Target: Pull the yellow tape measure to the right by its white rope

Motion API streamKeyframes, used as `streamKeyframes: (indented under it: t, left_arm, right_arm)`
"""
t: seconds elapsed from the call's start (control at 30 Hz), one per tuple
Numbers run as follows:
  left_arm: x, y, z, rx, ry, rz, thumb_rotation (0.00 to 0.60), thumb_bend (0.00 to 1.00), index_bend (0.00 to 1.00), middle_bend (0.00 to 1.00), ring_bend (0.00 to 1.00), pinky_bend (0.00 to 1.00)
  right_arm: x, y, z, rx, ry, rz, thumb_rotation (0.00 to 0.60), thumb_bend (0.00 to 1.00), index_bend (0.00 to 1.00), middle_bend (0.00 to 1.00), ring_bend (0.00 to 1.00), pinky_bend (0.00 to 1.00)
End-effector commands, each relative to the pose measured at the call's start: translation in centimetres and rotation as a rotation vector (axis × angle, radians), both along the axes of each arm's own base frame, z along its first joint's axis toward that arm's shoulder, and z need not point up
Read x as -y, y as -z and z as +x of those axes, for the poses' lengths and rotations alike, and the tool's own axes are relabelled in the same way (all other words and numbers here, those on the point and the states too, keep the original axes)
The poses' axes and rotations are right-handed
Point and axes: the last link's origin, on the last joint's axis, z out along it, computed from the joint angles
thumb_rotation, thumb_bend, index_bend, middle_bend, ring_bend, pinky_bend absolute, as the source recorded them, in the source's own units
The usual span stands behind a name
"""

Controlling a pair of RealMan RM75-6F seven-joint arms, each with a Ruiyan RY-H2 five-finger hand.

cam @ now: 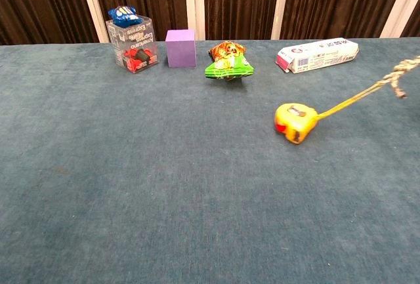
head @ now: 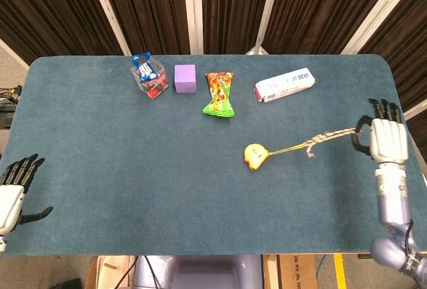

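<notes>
Dark curtains with pale posts back a teal-carpeted desk [head: 100,142]. The left hand [head: 12,185] rests spread at its left edge. The yellow tape measure [head: 254,156] lies right of centre; its white rope [head: 330,136] seemingly pinched by the right hand [head: 387,141].

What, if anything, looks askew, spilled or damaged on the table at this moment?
Nothing looks spilled or damaged. The yellow tape measure lies on the table, its white rope running taut to the right hand, as the pull requires. Only the green snack bag looks crumpled, and the blue packet sits tilted on the clear box.
</notes>
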Motion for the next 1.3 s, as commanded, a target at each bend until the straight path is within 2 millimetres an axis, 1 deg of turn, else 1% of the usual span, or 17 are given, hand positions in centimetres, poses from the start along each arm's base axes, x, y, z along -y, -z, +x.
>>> streamKeyframes:
  t: [0.03,0.2,0.5,0.67,0.8,0.87,0.9,0.93,0.97,1.0,1.03,1.07,1.3]
  left_arm:
    - [0.0,0.0,0.0,0.0,0.002,0.002,0.6,0.0,0.0,0.0,0.0,0.0]
    - [0.1,0.0,0.0,-0.003,0.002,0.006,0.6,0.0,0.0,0.0,0.0,0.0]
    - [0.1,-0.1,0.1,-0.007,0.004,0.012,0.6,0.0,0.0,0.0,0.0,0.0]
    - [0.1,-0.1,0.0,-0.009,0.004,0.013,0.6,0.0,0.0,0.0,0.0,0.0]
    - [0.1,-0.1,0.0,-0.011,0.004,0.014,0.6,0.0,0.0,0.0,0.0,0.0]
    - [0.1,-0.1,0.0,-0.014,0.004,0.014,0.6,0.0,0.0,0.0,0.0,0.0]
    - [0.1,-0.1,0.0,-0.015,0.003,0.013,0.6,0.0,0.0,0.0,0.0,0.0]
    - [0.1,0.0,0.0,-0.015,0.003,0.013,0.6,0.0,0.0,0.0,0.0,0.0]
    - [0.1,0.0,0.0,-0.015,0.003,0.013,0.6,0.0,0.0,0.0,0.0,0.0]
    - [0.1,-0.1,0.0,-0.016,0.004,0.014,0.6,0.0,0.0,0.0,0.0,0.0]
    - [0.1,-0.1,0.0,-0.017,0.005,0.015,0.6,0.0,0.0,0.0,0.0,0.0]
    - [0.2,-0.1,0.1,-0.018,0.006,0.015,0.6,0.0,0.0,0.0,0.0,0.0]
    - [0.2,-0.1,0.1,-0.025,0.012,0.019,0.6,0.0,0.0,0.0,0.0,0.0]
  right_arm:
    - [0.0,-1.4,-1.2,0.0,0.034,-0.031,0.6,0.49,0.69,0.15,0.0,0.0]
    - [0.0,-3.3,-2.6,-0.01,0.072,-0.072,0.6,0.5,0.69,0.15,0.0,0.0]
    - [0.0,-5.8,-4.4,-0.039,0.126,-0.12,0.6,0.49,0.69,0.15,0.0,0.0]
    - [-0.2,-6.5,-5.1,-0.037,0.152,-0.135,0.6,0.5,0.69,0.15,0.0,0.0]
    - [-0.4,-6.6,-5.4,-0.033,0.16,-0.137,0.6,0.5,0.68,0.15,0.0,0.0]
    - [-0.5,-6.6,-5.3,-0.036,0.158,-0.133,0.6,0.5,0.6,0.14,0.0,0.0]
    - [-0.6,-6.5,-5.3,-0.038,0.156,-0.129,0.6,0.5,0.49,0.12,0.0,0.0]
    - [-0.6,-6.5,-5.3,-0.038,0.156,-0.125,0.6,0.5,0.35,0.09,0.0,0.0]
    - [-0.7,-6.4,-5.2,-0.04,0.156,-0.119,0.6,0.5,0.26,0.06,0.0,0.0]
    - [-0.8,-6.4,-5.2,-0.041,0.156,-0.114,0.6,0.5,0.12,0.02,0.0,0.0]
    - [-1.0,-6.3,-5.1,-0.048,0.156,-0.109,0.6,0.5,0.04,0.01,0.0,0.0]
    - [-1.1,-6.3,-5.0,-0.05,0.154,-0.108,0.6,0.5,0.0,0.0,0.0,0.0]
    - [-2.4,-5.9,-4.1,-0.023,0.116,-0.126,0.6,0.48,0.0,0.0,0.0,0.0]
